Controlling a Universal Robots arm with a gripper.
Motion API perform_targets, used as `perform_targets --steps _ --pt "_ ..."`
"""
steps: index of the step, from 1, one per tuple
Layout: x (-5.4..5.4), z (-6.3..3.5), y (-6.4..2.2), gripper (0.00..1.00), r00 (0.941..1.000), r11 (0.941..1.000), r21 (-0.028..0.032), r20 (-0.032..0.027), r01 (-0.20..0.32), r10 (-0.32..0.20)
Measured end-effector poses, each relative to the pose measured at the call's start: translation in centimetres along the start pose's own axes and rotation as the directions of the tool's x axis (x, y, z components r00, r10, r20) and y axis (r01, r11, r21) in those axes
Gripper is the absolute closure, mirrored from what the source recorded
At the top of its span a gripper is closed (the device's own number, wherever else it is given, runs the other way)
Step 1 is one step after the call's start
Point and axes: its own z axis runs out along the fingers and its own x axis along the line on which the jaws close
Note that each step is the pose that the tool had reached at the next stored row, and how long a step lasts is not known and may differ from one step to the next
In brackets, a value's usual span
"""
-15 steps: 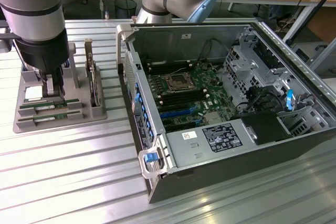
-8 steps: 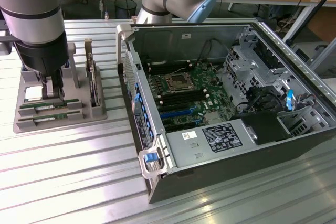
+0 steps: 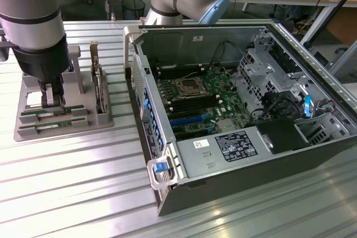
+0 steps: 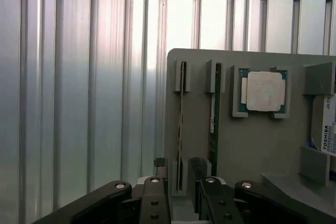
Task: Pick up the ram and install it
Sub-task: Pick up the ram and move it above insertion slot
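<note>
Ribbed aluminium forms the worktop (image 3: pixel 83 193). Toward its edge on the exterior view's left sits a grey tray (image 3: pixel 25 131). The gripper (image 3: pixel 53 103) hangs just over it, jaws apart and holding nothing. From the wrist, the ram (image 4: pixel 181 124) stands on edge in a tray slot, in line with the gap between the jaws. A second stick (image 4: pixel 214 119), green with a white sticker, stands just beside it, then a processor chip (image 4: pixel 264 92). An upright card (image 3: pixel 99 90) stands on the tray's side nearest the open computer case (image 3: pixel 234 185), whose motherboard (image 3: pixel 201 98) lies exposed.
</note>
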Motion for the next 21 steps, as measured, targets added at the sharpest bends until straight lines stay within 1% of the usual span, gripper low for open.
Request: perform_targets --steps 10,14,21 --pt "0.0 0.47 0.24 0.7 1.0 1.0 -0.0003 -0.0004 0.008 -0.008" --pt "0.0 0.85 0.49 0.7 0.9999 0.9999 -0.0004 -0.0006 0.013 -0.013" --pt "0.0 1.35 0.67 0.7 0.9998 0.9998 -0.0006 -0.001 0.022 -0.022"
